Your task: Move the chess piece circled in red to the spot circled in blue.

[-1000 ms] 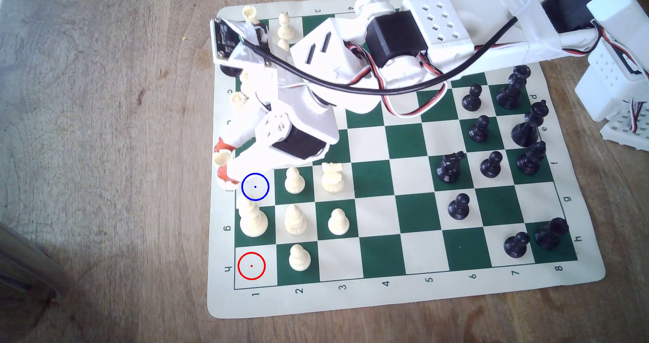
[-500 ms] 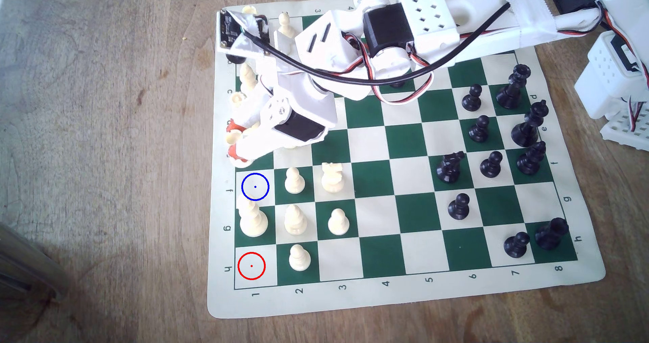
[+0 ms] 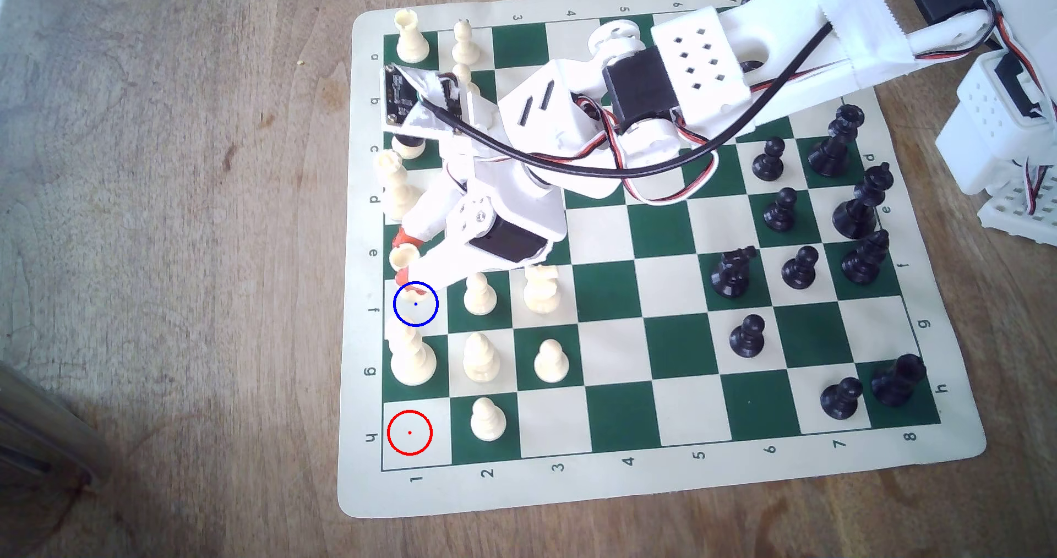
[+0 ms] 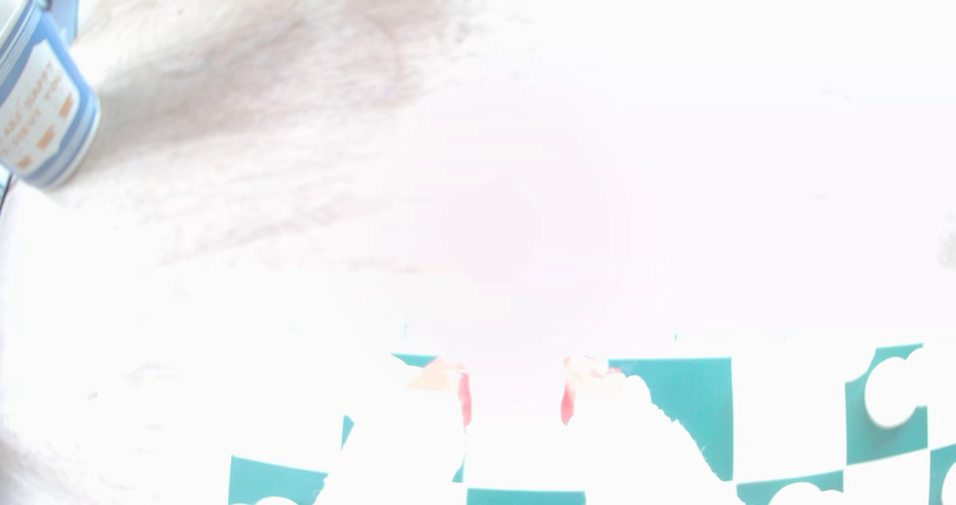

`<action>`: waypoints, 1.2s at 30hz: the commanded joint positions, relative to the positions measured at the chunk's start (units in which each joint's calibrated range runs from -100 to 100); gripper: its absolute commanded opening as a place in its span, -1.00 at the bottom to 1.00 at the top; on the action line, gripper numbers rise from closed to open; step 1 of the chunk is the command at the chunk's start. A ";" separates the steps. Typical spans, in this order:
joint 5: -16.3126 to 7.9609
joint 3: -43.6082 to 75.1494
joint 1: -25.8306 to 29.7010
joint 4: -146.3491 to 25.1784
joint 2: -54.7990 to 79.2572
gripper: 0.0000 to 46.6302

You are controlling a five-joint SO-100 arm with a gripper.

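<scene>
In the exterior view my gripper (image 3: pixel 405 259) is shut on the chess piece, a cream rook (image 3: pixel 400 257), with its notched cup top showing between the red-tipped fingers (image 3: pixel 405 237). The rook is held over the board's left column, just above the blue-ringed spot (image 3: pixel 416 311). The lower red fingertip overlaps the ring's upper edge. The red-ringed square (image 3: pixel 409 432) at the near left corner is bare. The wrist view is washed out. The red pads (image 4: pixel 465 404) show there, but the rook between them is lost in glare.
A tall cream king (image 3: pixel 412 358) stands right below the blue ring, with cream pawns (image 3: pixel 479 295) and a knight (image 3: pixel 540 289) to its right. Another tall cream piece (image 3: pixel 394 186) is behind the gripper. Black pieces (image 3: pixel 801 266) fill the right side. A blue mug (image 4: pixel 44 107) stands off the board.
The gripper, still holding the rook, swung up the left edge and then came back down and rightward onto the board. It now reaches the blue ring's top edge.
</scene>
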State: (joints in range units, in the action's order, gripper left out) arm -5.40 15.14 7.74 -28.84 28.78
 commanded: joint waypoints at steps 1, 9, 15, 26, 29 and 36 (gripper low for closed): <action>-0.24 1.18 0.51 1.65 -5.95 -0.93; -0.29 0.27 0.59 5.34 -2.30 -0.93; -0.24 -0.18 0.66 5.09 -1.11 -0.94; -0.49 -0.18 1.45 2.15 0.17 -0.97; -0.49 0.09 1.60 2.96 1.27 -0.97; -0.49 1.63 1.13 4.93 3.14 -0.95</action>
State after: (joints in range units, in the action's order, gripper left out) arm -5.79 13.78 9.14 -25.42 34.23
